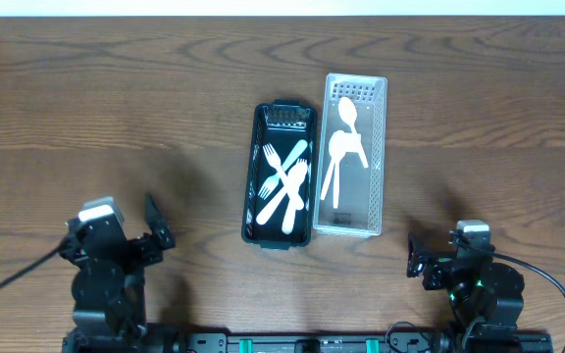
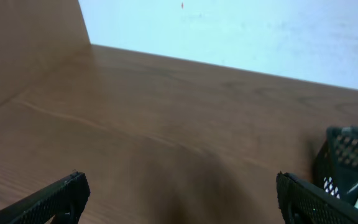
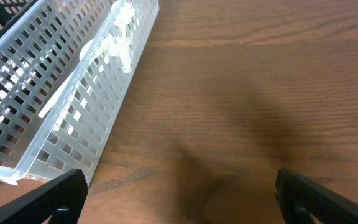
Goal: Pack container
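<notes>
1. Since the black basket [image 1: 248,186] sits around the middle of the worktop [image 1: 116,98], I'm placing everything off that.
2. Way off to its left, and nearer the front edge, is the left end effector [image 1: 158,224]. Its fingers are spread wide apart and it isn't gripping anything. Its wrist view has the two fingertips [image 2: 61,198] down in the bottom corners with bare wood between them, and a corner of the black basket peeks in at the far right.
3. As for the black basket itself, its long side runs away from the robot, and a small pile of white plastic forks [image 1: 284,181] lies crisscrossed inside.
4. Just right of it is the clear basket [image 1: 379,157], side by side and set a bit farther back. I can't tell if the two actually touch. A few white spoons [image 1: 344,147] lie inside, bowls toward the far end.
5. Further right, past the clear basket and close to the front edge, is the right end effector [image 1: 418,257]. Its fingers are also apart and it's empty. Its wrist view has the clear basket's slotted wall on the left.
</notes>
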Controlling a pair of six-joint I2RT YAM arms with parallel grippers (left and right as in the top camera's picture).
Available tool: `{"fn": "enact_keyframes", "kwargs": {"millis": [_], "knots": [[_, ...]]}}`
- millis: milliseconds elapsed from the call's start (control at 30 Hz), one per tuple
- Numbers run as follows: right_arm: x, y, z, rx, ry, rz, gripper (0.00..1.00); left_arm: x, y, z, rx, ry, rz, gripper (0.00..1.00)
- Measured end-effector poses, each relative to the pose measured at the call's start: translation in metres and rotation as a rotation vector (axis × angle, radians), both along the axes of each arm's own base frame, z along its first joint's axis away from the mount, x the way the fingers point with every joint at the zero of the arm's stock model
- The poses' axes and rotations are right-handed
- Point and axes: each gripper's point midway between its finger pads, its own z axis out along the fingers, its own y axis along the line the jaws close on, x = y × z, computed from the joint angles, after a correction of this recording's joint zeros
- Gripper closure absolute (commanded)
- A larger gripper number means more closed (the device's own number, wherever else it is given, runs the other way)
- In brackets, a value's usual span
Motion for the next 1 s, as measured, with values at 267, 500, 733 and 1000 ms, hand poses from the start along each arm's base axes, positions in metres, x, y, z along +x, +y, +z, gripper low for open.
{"fn": "enact_keyframes", "kwargs": {"millis": [267, 500, 733, 1000], "knots": [[0.000, 0.000, 0.000, 0.001, 0.000, 0.000, 0.01, -0.006, 0.000, -0.040, 0.000, 0.000, 0.000, 0.02], [0.000, 0.000, 0.000, 0.000, 0.000, 0.000, 0.01, -0.005, 0.000, -0.069, -0.001, 0.027, -0.003, 0.02], [0.000, 0.000, 0.000, 0.000, 0.000, 0.000, 0.01, -0.004, 0.000, -0.086, 0.000, 0.049, -0.002, 0.02], [0.000, 0.000, 0.000, 0.001, 0.000, 0.000, 0.01, -0.003, 0.000, -0.109, 0.003, 0.094, -0.002, 0.02]]}}
